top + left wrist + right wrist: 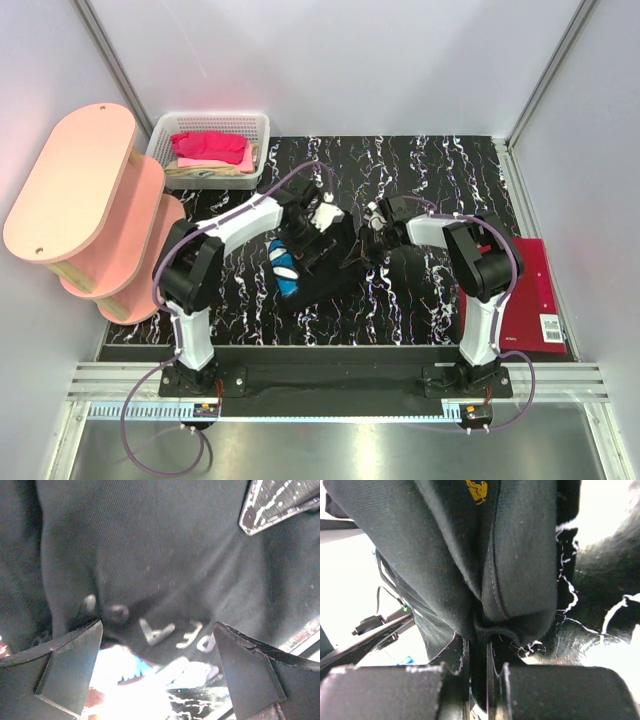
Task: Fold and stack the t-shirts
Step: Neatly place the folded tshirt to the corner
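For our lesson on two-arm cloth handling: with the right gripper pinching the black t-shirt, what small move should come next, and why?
Probably the left gripper should dip and close on the black t-shirt just below it. Its jaws stand wide open over the cloth, holding nothing, while the right gripper is shut on a bunched fold, so only one side is held.

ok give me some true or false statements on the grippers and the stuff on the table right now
1. The right gripper is pinching the black t-shirt. True.
2. The left gripper is shut on the shirt. False: its jaws stand wide open just above the cloth.
3. The white basket is empty. False: pink cloth lies in it.
4. A red folder lies flat at the right side of the table. True.
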You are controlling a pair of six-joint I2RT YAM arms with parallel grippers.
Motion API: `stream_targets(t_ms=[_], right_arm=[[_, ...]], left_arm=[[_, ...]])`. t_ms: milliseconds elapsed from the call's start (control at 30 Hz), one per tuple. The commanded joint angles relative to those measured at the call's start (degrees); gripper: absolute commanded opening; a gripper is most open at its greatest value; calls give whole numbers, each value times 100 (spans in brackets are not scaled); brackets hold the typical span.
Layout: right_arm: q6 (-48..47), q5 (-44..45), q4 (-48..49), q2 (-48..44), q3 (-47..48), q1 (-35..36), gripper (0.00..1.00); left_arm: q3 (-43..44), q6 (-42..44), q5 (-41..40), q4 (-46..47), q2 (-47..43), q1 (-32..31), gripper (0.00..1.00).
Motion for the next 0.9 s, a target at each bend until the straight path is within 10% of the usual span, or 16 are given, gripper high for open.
stream_targets(t_ms=[0,867], right_arm=[[83,450,-371,-5,645,-192,0],[259,3281,-3518,1937,5295,-3498,0]], left_arm=[[185,34,-37,-32,-768,321,99],[-1590,957,306,-806,-3740,2826,99]])
